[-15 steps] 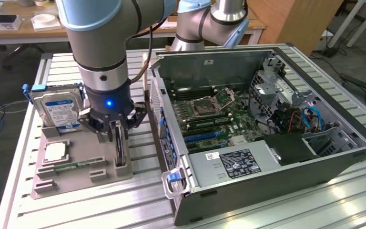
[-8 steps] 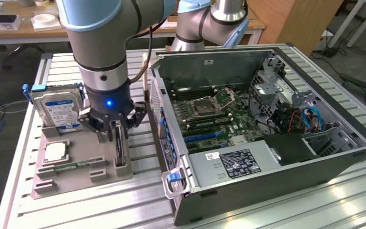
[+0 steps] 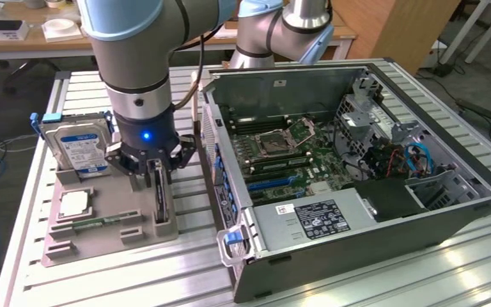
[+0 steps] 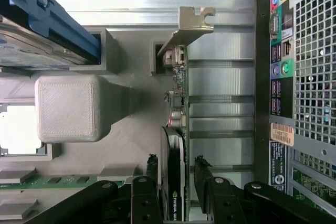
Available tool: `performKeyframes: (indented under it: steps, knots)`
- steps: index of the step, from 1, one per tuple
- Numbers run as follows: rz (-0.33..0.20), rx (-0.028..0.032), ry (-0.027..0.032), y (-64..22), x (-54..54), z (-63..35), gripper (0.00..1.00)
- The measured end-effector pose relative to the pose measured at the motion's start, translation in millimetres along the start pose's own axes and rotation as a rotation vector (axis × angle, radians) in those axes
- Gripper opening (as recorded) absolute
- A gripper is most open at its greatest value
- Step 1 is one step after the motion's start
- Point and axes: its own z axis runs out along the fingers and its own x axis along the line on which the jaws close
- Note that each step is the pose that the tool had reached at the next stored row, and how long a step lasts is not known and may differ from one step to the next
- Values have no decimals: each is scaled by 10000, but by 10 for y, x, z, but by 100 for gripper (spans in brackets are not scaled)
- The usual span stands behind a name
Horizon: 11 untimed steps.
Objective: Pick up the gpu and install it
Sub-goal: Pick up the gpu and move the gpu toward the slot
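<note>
The gpu [image 3: 161,199] is a thin dark card standing on edge in a slot of the grey holder [image 3: 75,246]. My gripper [image 3: 154,171] has come down right over it. In the wrist view the gpu [image 4: 179,93] runs away from me, its silver bracket [image 4: 187,23] at the far end. My gripper [image 4: 177,165] is open and straddles the card's near end. One finger [image 4: 152,167] and the other [image 4: 202,170] stand on either side, each with a narrow gap to the card.
A silver hard drive [image 3: 78,147] stands upright in the holder beside the gripper. A processor chip [image 3: 73,203] and a green memory stick [image 3: 100,224] lie in the holder too. The open computer case [image 3: 450,211] with its motherboard [image 3: 284,153] lies at the exterior view's right, its rear panel [image 4: 307,77] close to the gpu.
</note>
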Motion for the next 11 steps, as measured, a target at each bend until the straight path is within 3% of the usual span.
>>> performKeyframes:
  steps: [11]
  knots:
    - [1,1,17,4,1,64,42]
